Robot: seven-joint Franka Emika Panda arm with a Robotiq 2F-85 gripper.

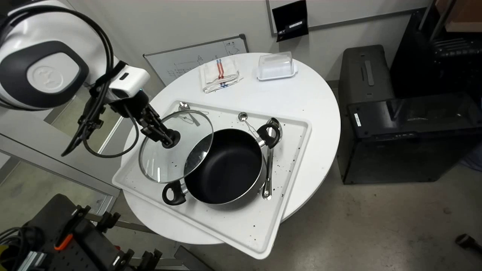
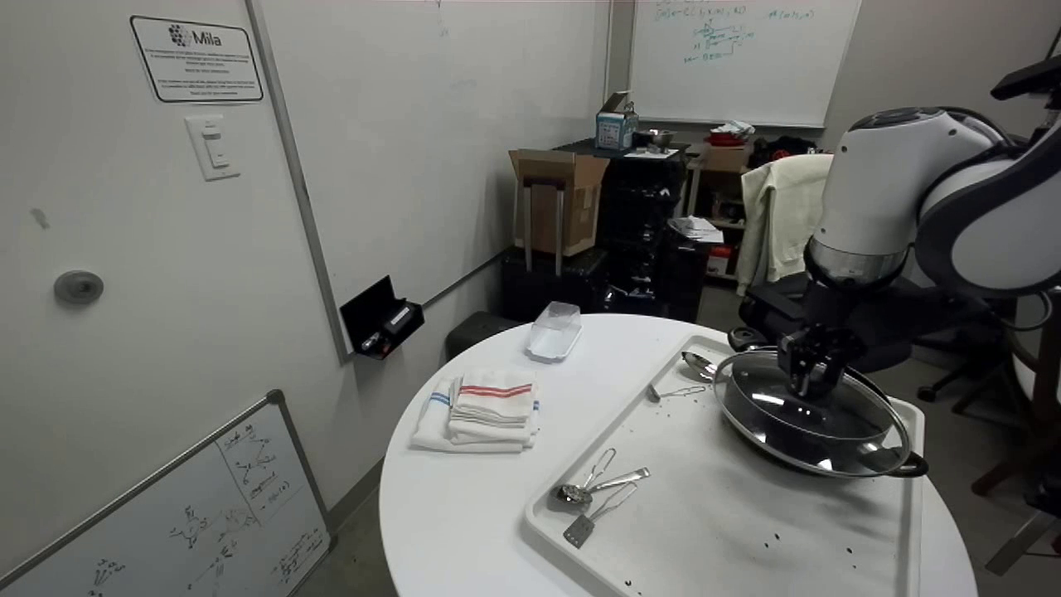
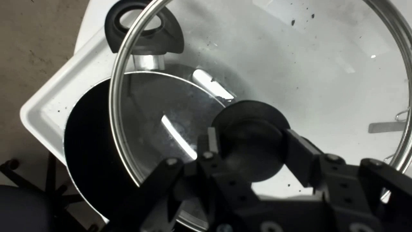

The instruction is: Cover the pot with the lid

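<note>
- Lid (image 1: 184, 154): glass, metal-rimmed, held off-centre over the pot (image 1: 228, 165), overlapping only part of its mouth; contact between them I cannot confirm.
- Handling, in my judgement: stiff, fairly weighty for its thinness, slick, breakable at the edge.
- Gripper (image 3: 252, 145): I have it closed about the dark knob (image 3: 254, 154); judged the right hold, as bare glass would likely slip.
- Pot: on the tray (image 1: 241, 231), one handle (image 1: 174, 201) near the lid's rim, metal spoon (image 2: 698, 366) beside it.
</note>
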